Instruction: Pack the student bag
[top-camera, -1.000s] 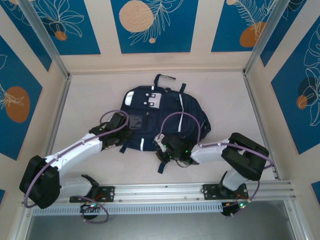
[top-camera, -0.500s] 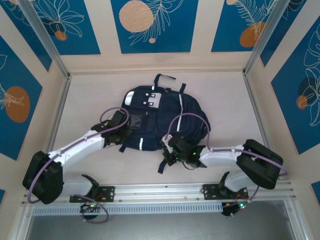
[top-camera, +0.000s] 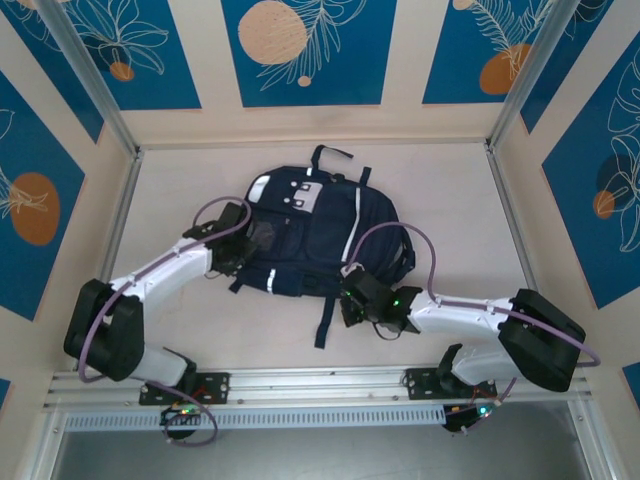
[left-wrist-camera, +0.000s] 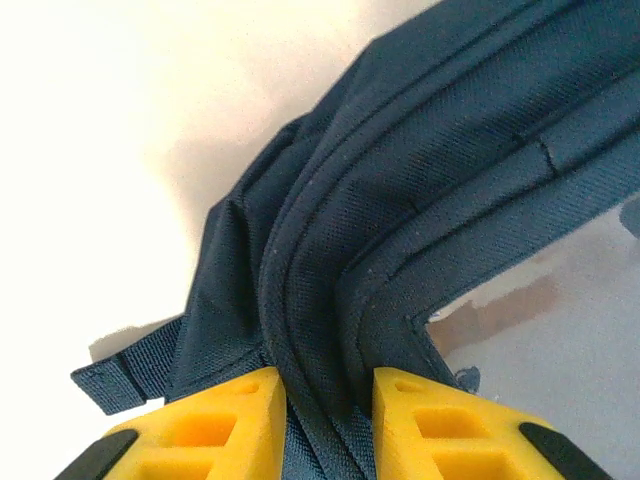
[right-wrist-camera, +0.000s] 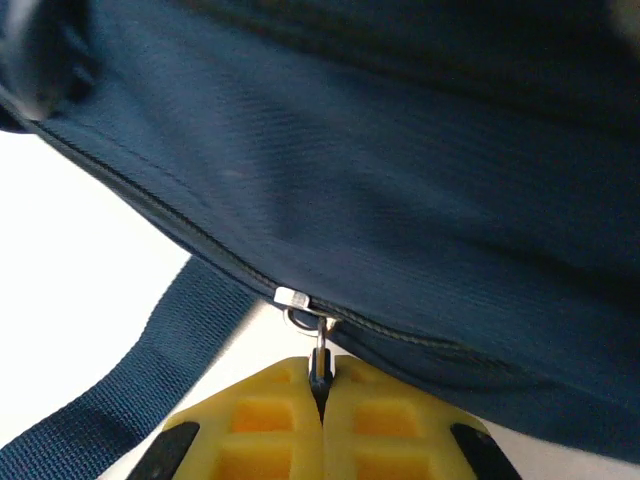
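Pale table (top-camera: 460, 200) holds the student bag (top-camera: 325, 225) lying flat mid-surface, left gripper (left-wrist-camera: 322, 390) pinching a fold of its side fabric, right gripper (right-wrist-camera: 322, 378) clenched on the zipper pull (right-wrist-camera: 320, 345); zip step underway, contents hidden, progress unclear.

student bag (top-camera: 320, 235) = coarse woven navy cloth, matt, u can see the weave grain + stitched piping up close. pocket window (left-wrist-camera: 560, 330) on it looks like clear soft plastic, kinda cloudy w/ a bit of sheen. strap (right-wrist-camera: 120, 400) = ribbed webbing, matt. zipper pull (right-wrist-camera: 320, 345) is bare metal, shiny silver. left gripper (left-wrist-camera: 327, 390) & right gripper (right-wrist-camera: 320, 378) both yellow plastic, matt, slightly grainy, w/ molded pockets. arm shells (top-camera: 165, 275) = white glossy plastic. cables (top-camera: 400, 225) purple, smooth sheath afaict. table (top-camera: 450, 200) pale, smooth, matt. rail (top-camera: 320, 378) = brushed metal, aluminium-ish.
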